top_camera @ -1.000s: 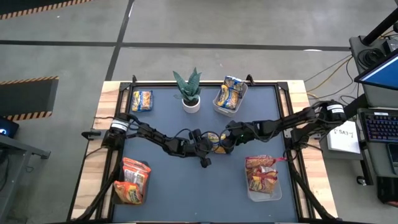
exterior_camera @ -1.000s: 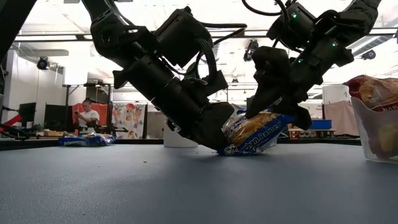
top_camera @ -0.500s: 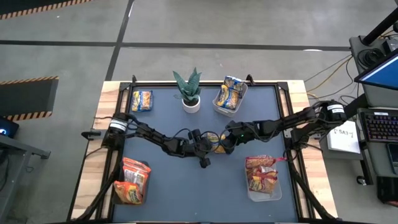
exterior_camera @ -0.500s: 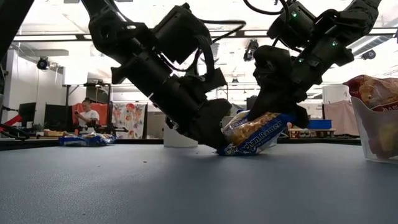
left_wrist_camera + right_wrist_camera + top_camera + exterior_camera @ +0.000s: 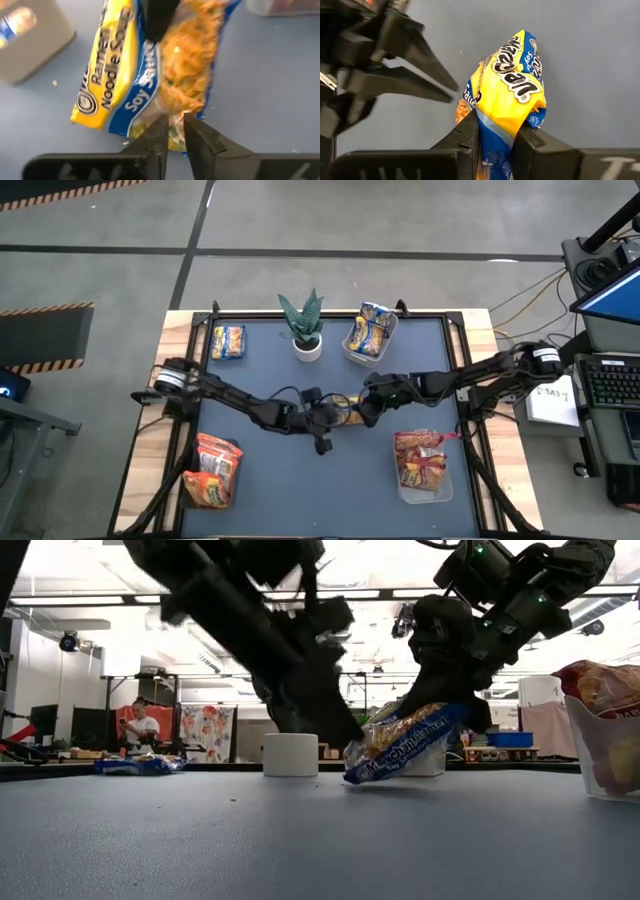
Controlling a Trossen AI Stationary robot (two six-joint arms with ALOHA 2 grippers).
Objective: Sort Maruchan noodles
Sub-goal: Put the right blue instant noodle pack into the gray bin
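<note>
The yellow-and-blue noodle packet (image 5: 403,743) has lifted clear of the worktop (image 5: 330,480) at its centre, pinched in the right hand (image 5: 496,131). The left hand (image 5: 173,131), fingers nearly closed, is just starting to open at the packet's edge.

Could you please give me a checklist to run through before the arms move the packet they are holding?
1. Right gripper grips the yellow-and-blue packet: ok, fingers clamp one end.
2. Packet clear of the table: ok, it hangs tilted in the low view.
3. Left gripper free of the packet: cannot tell; it sits at the packet's edge.
4. Room in the clear bin of matching packets: cannot tell.
5. Potted plant apart from that bin: ok.
</note>
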